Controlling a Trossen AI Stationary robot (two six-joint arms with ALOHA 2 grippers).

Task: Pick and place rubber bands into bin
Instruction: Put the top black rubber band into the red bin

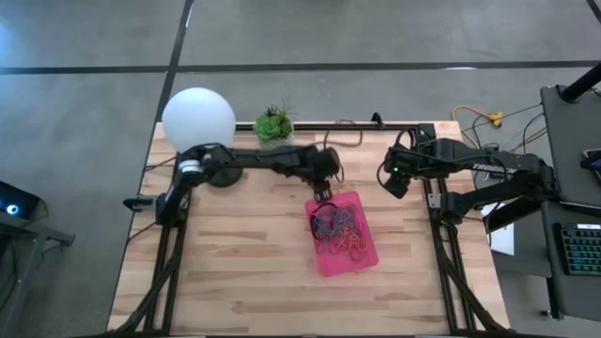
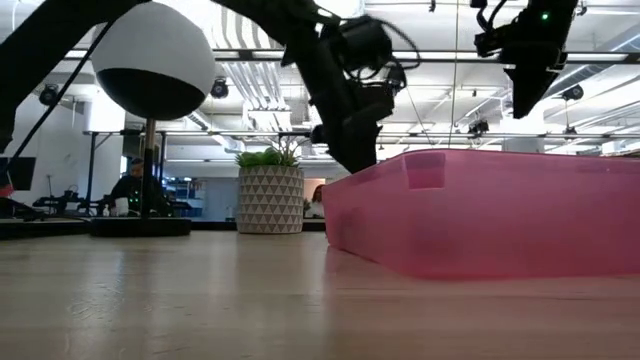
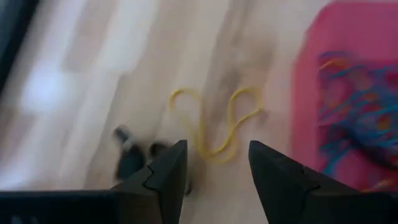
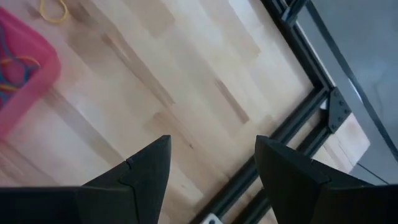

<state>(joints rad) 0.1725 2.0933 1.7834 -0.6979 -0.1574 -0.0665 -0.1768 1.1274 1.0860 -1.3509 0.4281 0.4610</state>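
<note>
Both arms are built of dark, near-black segments with rounded joint housings. A white band is seen on the left arm (image 1: pixel 191 167) near its base. A small green light is lit on the right arm (image 1: pixel 470 169) at the wrist. Thin black cables are looped along both. The fingers (image 3: pixel 163 180) are matte black, wedge-shaped, with stepped inner edges.

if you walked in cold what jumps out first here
The bright pink bin on the wooden table, with a tangle of coloured rubber bands inside. The left gripper hangs open over a yellow rubber band lying beside the bin; a big white globe lamp stands at the far-left corner.
</note>
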